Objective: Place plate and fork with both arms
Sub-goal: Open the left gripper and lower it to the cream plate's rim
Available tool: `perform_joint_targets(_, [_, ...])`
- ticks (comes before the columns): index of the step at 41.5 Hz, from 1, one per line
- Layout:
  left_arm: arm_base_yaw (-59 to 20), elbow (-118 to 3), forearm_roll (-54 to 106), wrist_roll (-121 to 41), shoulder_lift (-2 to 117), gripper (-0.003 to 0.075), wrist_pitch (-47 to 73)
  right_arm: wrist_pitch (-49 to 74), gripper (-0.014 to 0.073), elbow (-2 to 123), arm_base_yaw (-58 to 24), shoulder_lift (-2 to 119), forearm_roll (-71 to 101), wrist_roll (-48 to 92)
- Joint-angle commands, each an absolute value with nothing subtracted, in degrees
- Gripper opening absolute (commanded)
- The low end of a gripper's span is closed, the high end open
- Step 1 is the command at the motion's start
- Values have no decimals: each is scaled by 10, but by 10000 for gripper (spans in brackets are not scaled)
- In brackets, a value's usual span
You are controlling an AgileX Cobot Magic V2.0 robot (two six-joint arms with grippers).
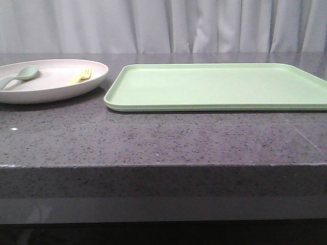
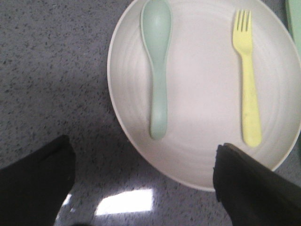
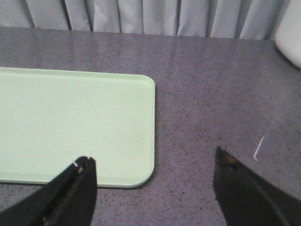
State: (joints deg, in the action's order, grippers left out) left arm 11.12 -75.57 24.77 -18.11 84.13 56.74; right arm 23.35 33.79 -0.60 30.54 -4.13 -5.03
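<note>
I am looking over a dark speckled counter (image 1: 153,143). The plate (image 1: 51,89) sits at the far left, with a yellow fork (image 1: 80,76) and a pale green spoon (image 1: 20,75) lying in it. A flat green tray (image 1: 219,87) lies just beside the plate on its right, and the two are close but seem not to touch.

My left gripper (image 2: 141,183) hangs above the plate's near rim, spread wide and holding nothing; one finger is over bare counter, the other over the rim. The fork lies ahead of it on the tray side, handle end nearest, tines pointing away — its long axis runs straight out from the fingers, parallel to the spoon.

My right gripper (image 3: 155,183) is also wide open and empty, over the tray's outer corner, well apart from the plate. So the left arm is much nearer. The tray's surface is bare — open room, I judge, for setting things down.
</note>
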Motion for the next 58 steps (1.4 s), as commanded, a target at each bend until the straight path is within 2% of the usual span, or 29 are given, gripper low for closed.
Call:
perform_joint_targets(1, [142,-783,352,-226,858,585,545,179,541,357,-3,308,-48,-46])
perform_joint_targets(6, [160,-787,396,-237,899,564,541,174,541,357,-3,308,-48,-46])
perform_joint_targets(13, [160,-787,436,-245,944,448,523,174,541,357,-3,308,-48,-46])
perform_joint_targets(16, [160,-787,447,-249,961,422,511,174,541,357,-3,308,-48,-46])
perform_joint_targets(26, [159,-787,477,-263,995,420,477,174,541,357,-3,308,-48,-46])
perform_joint_targets(41, [153,-787,544,-298,1041,415,503,173,541,357,-3,308,-48,-46])
perform_joint_targets(44, [154,-787,544,-298,1041,367,503,173,541,357,-3,308,-48,-46])
perform_joint_targets(52, [155,-787,544,-298,1041,122,505,173,541,357,-3,308,-48,-46])
perform_joint_targets(58, [155,-787,544,-298,1041,-14,508,173,541,357,-3,308,-48,-46])
